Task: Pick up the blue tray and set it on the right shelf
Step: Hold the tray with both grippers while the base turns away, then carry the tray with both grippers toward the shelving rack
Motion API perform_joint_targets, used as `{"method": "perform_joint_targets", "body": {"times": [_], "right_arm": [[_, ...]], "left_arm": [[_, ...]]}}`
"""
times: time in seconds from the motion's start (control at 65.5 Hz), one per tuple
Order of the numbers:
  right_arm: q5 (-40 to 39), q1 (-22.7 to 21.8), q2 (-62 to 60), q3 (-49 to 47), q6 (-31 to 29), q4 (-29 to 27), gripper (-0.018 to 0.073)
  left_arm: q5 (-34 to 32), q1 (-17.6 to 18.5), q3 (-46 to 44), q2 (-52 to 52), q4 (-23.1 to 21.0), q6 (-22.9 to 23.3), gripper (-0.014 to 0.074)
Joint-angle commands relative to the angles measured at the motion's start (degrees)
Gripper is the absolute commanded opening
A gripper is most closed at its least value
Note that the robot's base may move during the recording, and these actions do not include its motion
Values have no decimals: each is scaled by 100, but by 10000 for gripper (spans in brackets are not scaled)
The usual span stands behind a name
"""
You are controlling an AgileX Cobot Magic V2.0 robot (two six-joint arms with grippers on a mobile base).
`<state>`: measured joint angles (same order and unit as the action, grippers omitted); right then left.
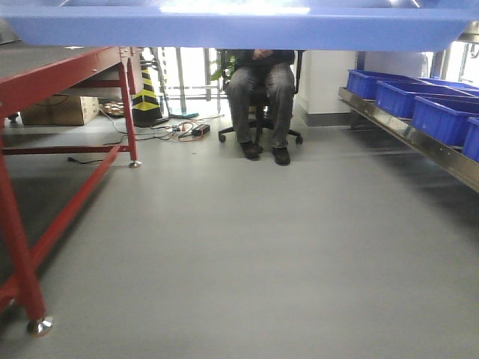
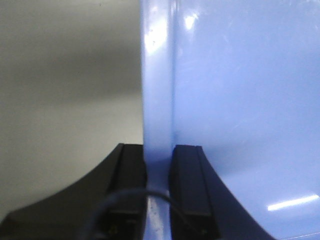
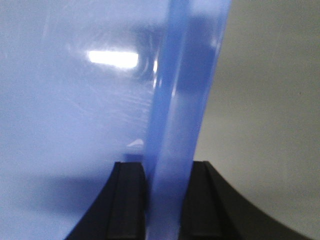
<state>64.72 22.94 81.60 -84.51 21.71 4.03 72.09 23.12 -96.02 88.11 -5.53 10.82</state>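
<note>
The light-blue tray (image 1: 239,30) hangs across the top of the front view, held up off the floor. My left gripper (image 2: 159,152) is shut on the tray's left rim (image 2: 157,100), one black finger on each side of the wall. My right gripper (image 3: 167,167) is shut on the tray's right rim (image 3: 185,100) the same way. The tray's glossy inside (image 2: 250,100) fills about half of each wrist view. The right shelf (image 1: 408,134), with its shiny steel front rail, runs along the right side of the front view.
Several deep dark-blue bins (image 1: 408,97) stand on the right shelf. A red-framed table (image 1: 67,75) stands at left. A seated person (image 1: 262,90) is straight ahead, with cables (image 1: 179,131) and a yellow-black cone (image 1: 146,93) nearby. Grey floor (image 1: 247,247) lies between.
</note>
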Motion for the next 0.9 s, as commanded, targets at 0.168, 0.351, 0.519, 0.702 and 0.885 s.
{"method": "perform_joint_targets", "body": {"times": [0.168,0.351,0.519,0.702,0.885], "right_arm": [[-240,-2,-222,-154,-142,204,57],[-239,-2,-222,-154,-142,204,57],[-240,-2,-217,-154,-142,204,57],[-245,-2,-217,-154,-142,204,57],[-245,-2,-217,-154,-142,204,57]], "left_arm": [[461,45,-153,-261,-116,-63,-48],[461,45,-153,-261,-128,-63,-48],[461,45,-153,-261,-139,-63,-48],[461,45,-153,-261,-139,-63,-48],[461,45,-153,-261,-150,-63,-48]]}}
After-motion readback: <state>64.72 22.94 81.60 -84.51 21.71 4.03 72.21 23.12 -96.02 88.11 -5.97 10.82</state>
